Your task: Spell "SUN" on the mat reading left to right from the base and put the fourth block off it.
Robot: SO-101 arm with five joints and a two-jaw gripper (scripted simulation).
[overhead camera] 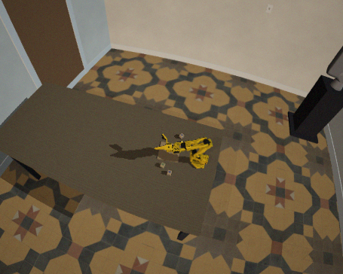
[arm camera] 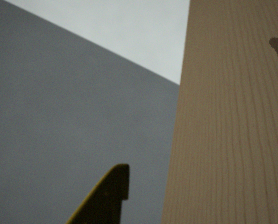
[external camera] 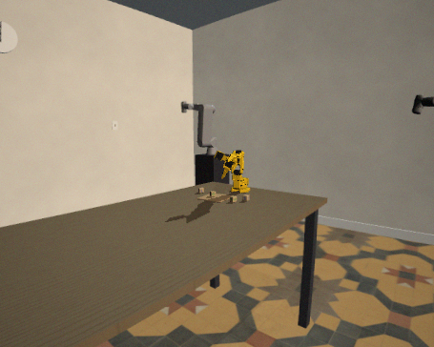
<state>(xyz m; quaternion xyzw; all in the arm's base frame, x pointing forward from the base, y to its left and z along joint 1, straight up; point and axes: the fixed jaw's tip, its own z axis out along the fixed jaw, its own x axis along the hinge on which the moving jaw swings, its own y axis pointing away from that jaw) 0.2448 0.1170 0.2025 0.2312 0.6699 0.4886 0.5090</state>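
The mat [overhead camera: 162, 155] [external camera: 203, 197] lies flat on the table in front of the arm's base. One small block [external camera: 212, 193] stands on the mat in the exterior view; the arm hides it in the top view. Another block [overhead camera: 182, 135] [external camera: 201, 191] lies off the mat on one side. Two blocks, one [overhead camera: 163, 165] [external camera: 233, 199] nearer the mat and one [overhead camera: 169, 172] [external camera: 245, 198] farther out, lie off its other side. Their letters are too small to read. My gripper [overhead camera: 159, 141] [external camera: 219, 166] is wide open and empty, raised high above the mat. The wrist view shows one jaw and no blocks.
The long brown table [overhead camera: 101, 131] [external camera: 128, 242] carries everything. The arm's yellow base [overhead camera: 200, 161] [external camera: 240, 184] stands near the table's short end. The arm's shadow falls over the mat and the table beyond it.
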